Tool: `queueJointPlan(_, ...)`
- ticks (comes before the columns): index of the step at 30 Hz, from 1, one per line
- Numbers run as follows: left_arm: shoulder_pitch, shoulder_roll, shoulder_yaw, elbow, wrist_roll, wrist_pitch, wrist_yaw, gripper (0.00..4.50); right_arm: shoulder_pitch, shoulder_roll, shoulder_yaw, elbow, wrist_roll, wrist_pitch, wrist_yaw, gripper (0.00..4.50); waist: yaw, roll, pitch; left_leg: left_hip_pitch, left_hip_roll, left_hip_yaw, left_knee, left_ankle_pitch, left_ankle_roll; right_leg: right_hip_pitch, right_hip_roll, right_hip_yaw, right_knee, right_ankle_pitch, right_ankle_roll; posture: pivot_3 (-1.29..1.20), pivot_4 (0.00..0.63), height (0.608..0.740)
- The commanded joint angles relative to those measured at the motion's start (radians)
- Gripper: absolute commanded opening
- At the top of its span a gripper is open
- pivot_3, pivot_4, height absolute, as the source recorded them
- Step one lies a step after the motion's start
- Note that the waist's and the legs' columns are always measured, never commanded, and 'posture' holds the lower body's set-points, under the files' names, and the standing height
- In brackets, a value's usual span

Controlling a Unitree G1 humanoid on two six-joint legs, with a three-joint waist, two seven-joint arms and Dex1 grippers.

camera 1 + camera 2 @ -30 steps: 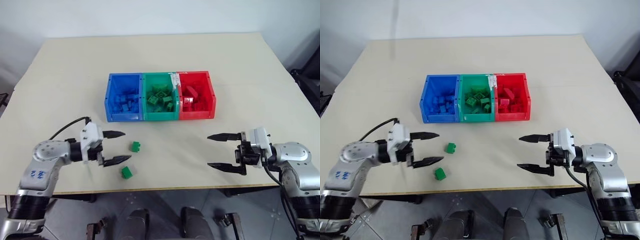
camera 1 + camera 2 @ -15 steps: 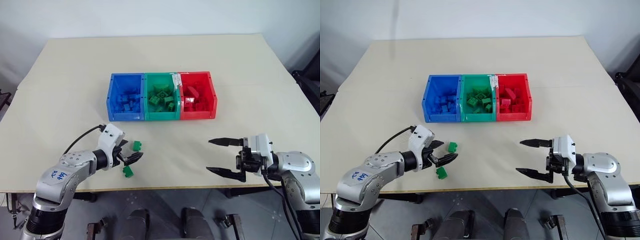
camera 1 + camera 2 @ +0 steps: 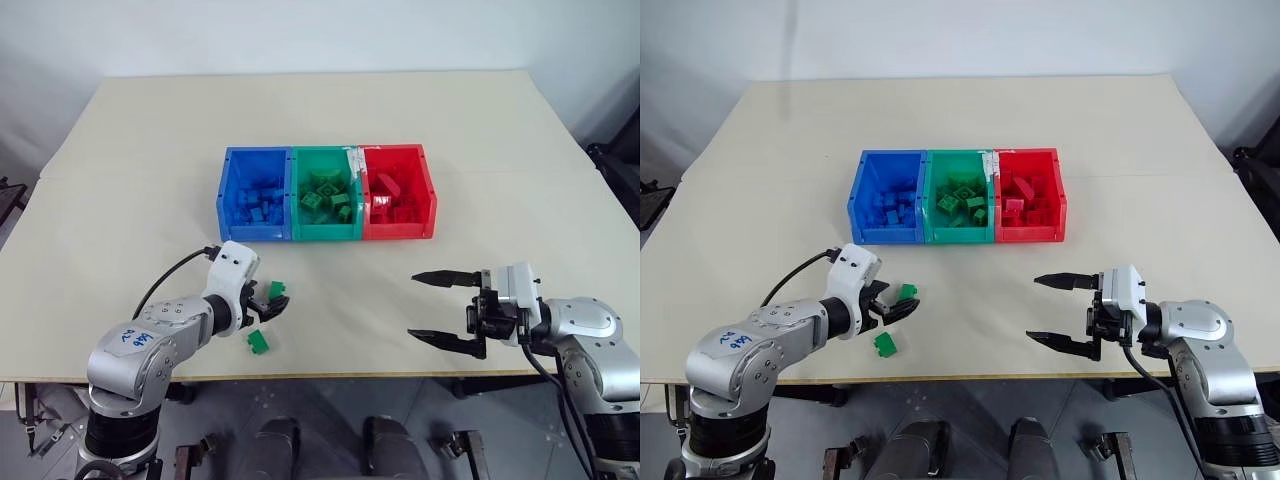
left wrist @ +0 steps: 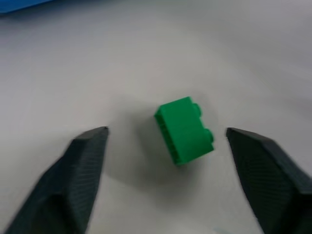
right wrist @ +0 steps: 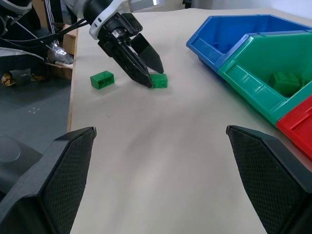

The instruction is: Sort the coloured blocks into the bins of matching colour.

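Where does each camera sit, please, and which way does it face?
Left and right eye views: head, looking down over the table, the bins and both arms.
Left wrist view: looks along the left gripper, open around a green block.
Right wrist view: looks along the open right gripper across the table.
Shared: the right wrist view also shows that block and the left gripper.

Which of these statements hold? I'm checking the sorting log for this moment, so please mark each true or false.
1. Two green blocks lie on the table outside the bins. True: one sits between the left gripper's fingers, the other nearer the table edge.
2. The left gripper has lifted a block. False: the block rests on the table, fingers apart on either side of it.
3. The right gripper holds a blue block. False: it is open and empty.
4. The green bin stands between the blue bin and the red bin. True.
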Motion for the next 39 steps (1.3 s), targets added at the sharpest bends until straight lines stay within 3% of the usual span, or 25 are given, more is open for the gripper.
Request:
queueJointPlan(1, 0.024, 0.012, -0.028, 0.034, 0.012, 0.020, -0.001, 2.71, -0.002, 0.012, -0.002, -0.017, 0.019, -0.010, -0.004, 4.50, 0.001, 0.000, 0.000, 0.000, 0.000, 0.000, 0.000, 0.000, 0.000, 0.000, 0.000, 0.000, 0.000, 0.000, 0.000, 0.00, 0.150, 0.740)
queueJointPlan(5, 0.044, 0.024, -0.031, 0.053, 0.011, -0.037, -0.024, 1.51, -0.003, 0.018, -0.001, -0.020, 0.019, -0.009, -0.010, 4.50, 0.002, 0.000, 0.000, 0.000, 0.000, 0.000, 0.000, 0.000, 0.000, 0.000, 0.000, 0.000, 0.000, 0.000, 0.000, 0.00, 0.150, 0.740)
queueJointPlan(8, 0.103, 0.073, -0.065, 0.079, 0.034, -0.204, -0.080, 1.51, 0.000, 0.025, -0.007, -0.030, 0.025, -0.004, -0.021, 4.50, 0.002, 0.001, 0.000, 0.000, 0.000, 0.000, 0.000, 0.000, 0.000, 0.001, 0.000, 0.000, -0.001, 0.000, 0.000, 0.00, 0.150, 0.740)
queueJointPlan(12, 0.156, 0.033, 0.008, 0.122, 0.005, -0.348, -0.126, 1.51, 0.013, 0.033, -0.021, -0.054, 0.038, 0.001, -0.044, 4.50, 0.002, 0.003, -0.002, 0.001, 0.000, 0.000, 0.000, 0.000, 0.000, 0.003, 0.000, 0.000, -0.004, 0.000, 0.000, 0.00, 0.150, 0.740)
queueJointPlan(16, 0.164, 0.065, 0.051, 0.172, -0.023, -0.666, -0.343, 1.51, 0.045, 0.036, -0.049, -0.071, 0.047, -0.003, -0.087, 4.50, 0.006, 0.003, -0.002, 0.002, 0.000, 0.000, 0.000, 0.000, 0.000, 0.005, 0.000, -0.001, -0.005, 0.000, 0.000, 0.00, 0.150, 0.740)
queueJointPlan(21, 0.128, 0.117, 0.072, 0.258, -0.056, -0.849, -0.525, 1.51, 0.079, 0.033, -0.059, -0.093, 0.053, -0.011, -0.111, 4.50, 0.004, 0.003, -0.002, 0.002, 0.000, -0.001, -0.001, 0.000, 0.000, 0.005, 0.000, -0.001, -0.006, 0.000, 0.000, 0.00, 0.150, 0.740)
queueJointPlan(25, 0.008, 0.163, 0.032, 0.378, -0.022, -0.945, -0.627, 1.51, 0.114, 0.037, -0.096, -0.108, 0.053, -0.019, -0.152, 4.50, 0.007, 0.003, -0.002, 0.002, 0.000, -0.001, -0.001, 0.000, 0.000, 0.006, 0.000, -0.002, -0.007, 0.000, 0.000, 0.00, 0.150, 0.740)
queueJointPlan(32, -0.137, 0.285, -0.087, 0.541, 0.108, -0.946, -0.690, 1.51, 0.194, 0.035, -0.143, -0.159, 0.052, -0.033, -0.195, 4.50, -0.003, 0.003, -0.002, 0.004, 0.000, -0.001, -0.004, 0.000, 0.000, 0.007, 0.000, -0.003, -0.005, 0.000, 0.001, 0.00, 0.150, 0.740)
queueJointPlan(35, -0.163, 0.332, -0.133, 0.512, 0.108, -0.807, -0.699, 2.05, 0.198, 0.031, -0.150, -0.158, 0.055, -0.034, -0.202, 4.50, -0.012, 0.003, -0.002, 0.005, 0.000, 0.000, -0.006, 0.000, 0.001, 0.007, 0.001, -0.002, -0.005, 0.000, 0.001, 0.00, 0.150, 0.740)
queueJointPlan(39, -0.232, 0.330, -0.167, 0.465, 0.122, -0.565, -0.603, 3.25, 0.168, 0.018, -0.149, -0.153, 0.058, -0.028, -0.198, 4.50, -0.011, 0.002, -0.002, 0.005, 0.000, -0.002, -0.005, 0.000, 0.001, 0.008, 0.001, -0.002, -0.004, 0.000, 0.001, 0.00, 0.150, 0.740)
